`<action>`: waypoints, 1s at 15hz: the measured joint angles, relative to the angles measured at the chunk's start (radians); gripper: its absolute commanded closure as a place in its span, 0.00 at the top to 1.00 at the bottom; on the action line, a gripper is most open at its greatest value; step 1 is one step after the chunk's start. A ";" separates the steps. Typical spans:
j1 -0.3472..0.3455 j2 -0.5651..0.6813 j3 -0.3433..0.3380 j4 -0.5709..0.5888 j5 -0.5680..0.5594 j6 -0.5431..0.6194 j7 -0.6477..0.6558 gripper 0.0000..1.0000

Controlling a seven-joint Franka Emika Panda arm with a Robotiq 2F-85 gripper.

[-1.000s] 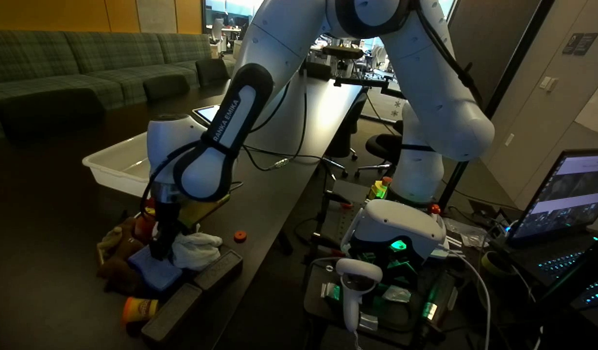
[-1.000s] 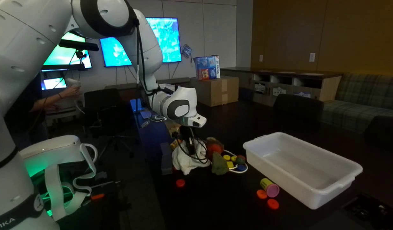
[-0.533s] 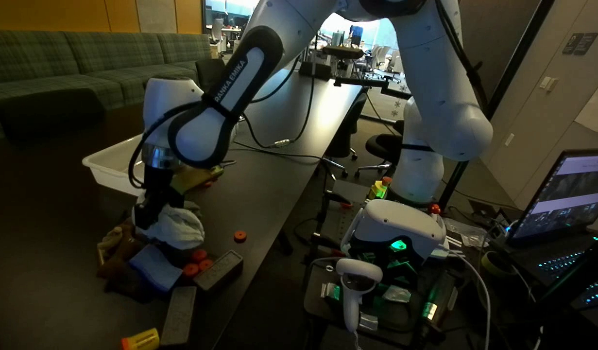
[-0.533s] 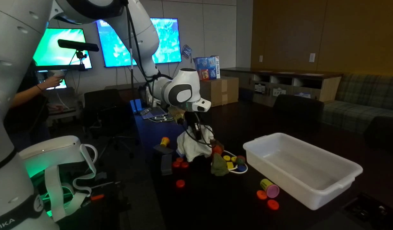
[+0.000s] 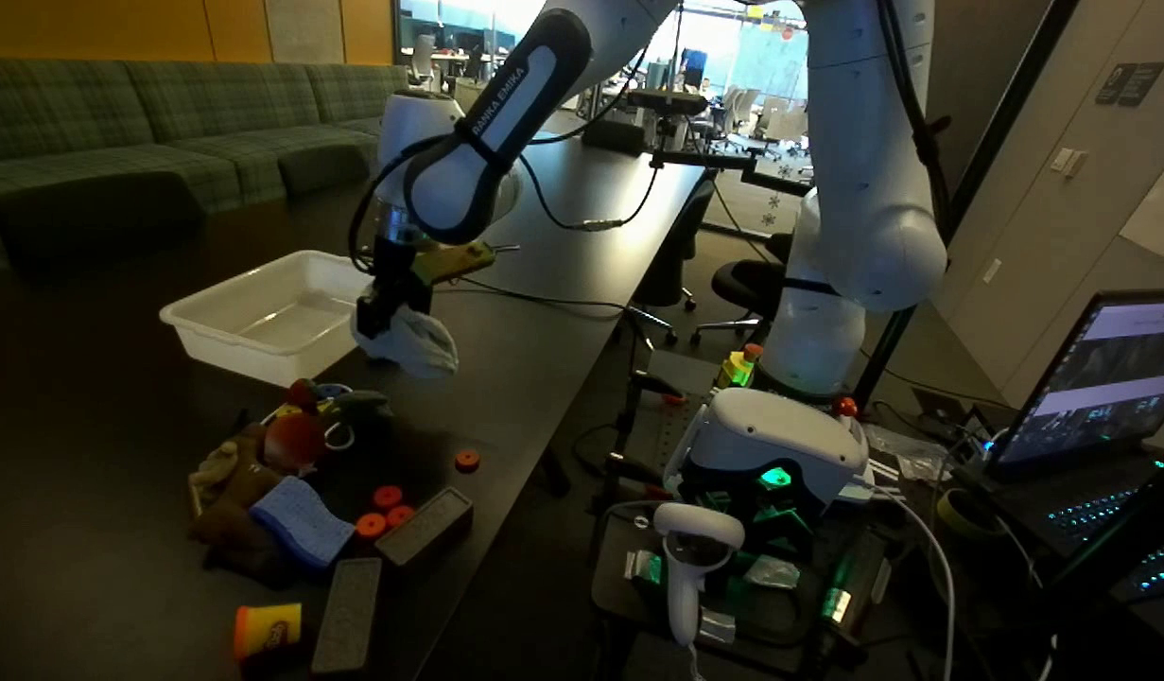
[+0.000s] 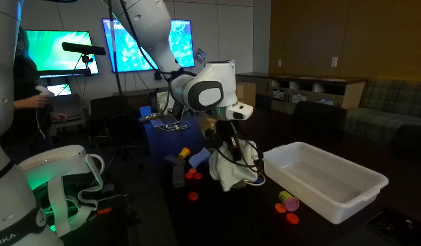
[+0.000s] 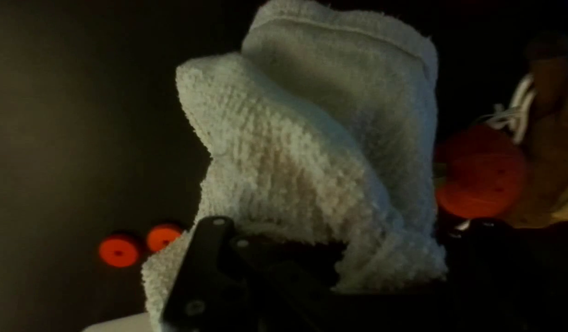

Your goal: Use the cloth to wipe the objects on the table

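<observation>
My gripper (image 5: 385, 317) is shut on the whitish cloth (image 5: 416, 342), which hangs down in folds close to the white tray in an exterior view. The cloth (image 7: 284, 152) fills the middle of the wrist view, bunched at the dark fingers, with brownish marks on it. The objects lie on the dark table (image 5: 506, 416): a red-orange toy (image 5: 294, 442), a brown plush toy (image 5: 246, 487), a blue sponge (image 5: 303, 522), several red discs (image 5: 388, 497) and a yellow tub (image 5: 268, 632). From another angle the cloth (image 6: 232, 164) covers part of the cluster; whether it touches anything I cannot tell.
A white tray (image 6: 325, 181) stands beside the cluster. Two dark grey blocks (image 5: 347, 615) lie near the table edge. A pink-ended tub (image 6: 289, 201) and orange discs (image 6: 292, 218) lie in front of the tray. A cable (image 6: 227, 160) loops around the gripper.
The gripper has lifted with the cloth and moved away from the sponge and blocks toward the tray side, uncovering the red discs and red-orange toy. One grey block and the yellow tub have shifted.
</observation>
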 measured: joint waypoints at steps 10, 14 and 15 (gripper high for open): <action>0.040 0.204 -0.379 0.023 -0.330 0.222 0.150 0.01; 0.054 0.367 -0.435 0.136 -0.268 0.313 0.154 0.01; 0.053 0.403 -0.437 0.167 -0.241 0.324 0.151 0.01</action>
